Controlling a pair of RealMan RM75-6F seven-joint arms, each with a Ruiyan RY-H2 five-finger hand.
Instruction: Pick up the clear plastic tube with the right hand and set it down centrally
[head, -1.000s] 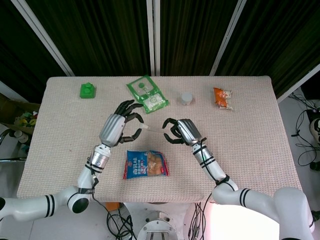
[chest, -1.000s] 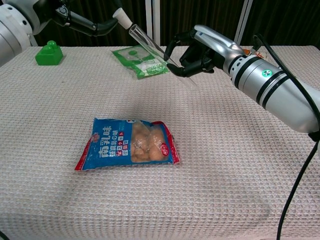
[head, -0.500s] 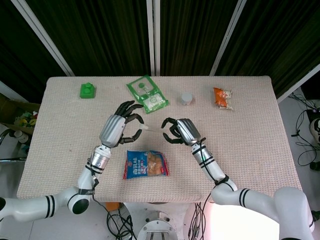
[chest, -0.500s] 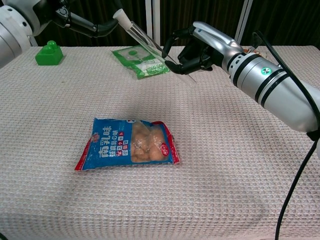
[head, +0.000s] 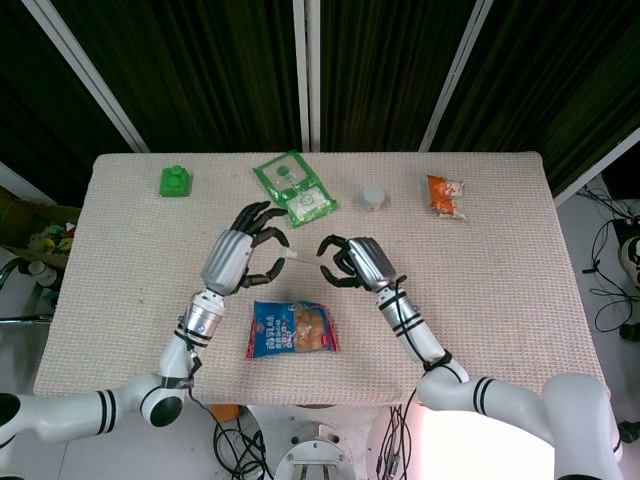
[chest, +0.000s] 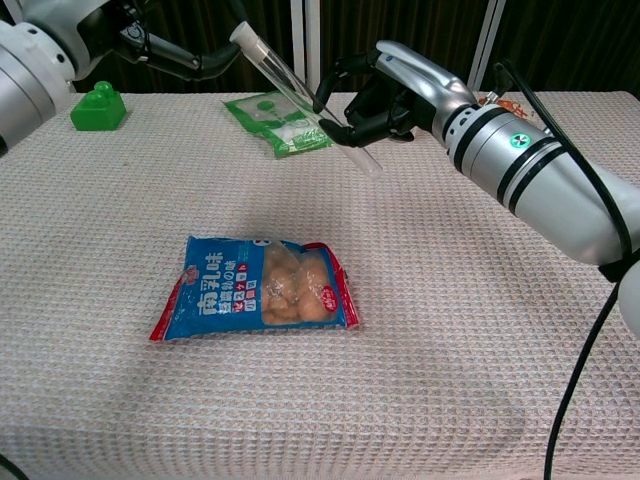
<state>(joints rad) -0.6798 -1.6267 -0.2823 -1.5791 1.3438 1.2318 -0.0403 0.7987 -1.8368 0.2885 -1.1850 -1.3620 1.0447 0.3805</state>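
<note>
The blue snack bag (chest: 257, 288) lying near the middle of the table (head: 500, 280) carries white Chinese characters along its left half, too small to read with certainty, and a clear window showing golden pieces inside. The green packet (head: 294, 188) at the far edge, the orange packet (head: 445, 194) far right and the green block (head: 175, 181) far left show no legible writing. A small grey cap (head: 373, 196) sits between the green and orange packets.

The clear plastic tube (chest: 305, 99) is up in the air above the table's far middle, slanting down from upper left to lower right. The left hand (head: 250, 243) pinches its white-capped upper end between thumb and a fingertip, the other fingers fanned out. The right hand (chest: 372, 100) has its dark fingers curled around the tube's lower part; from the chest view they seem to touch it, but whether they grip it firmly cannot be told.
</note>
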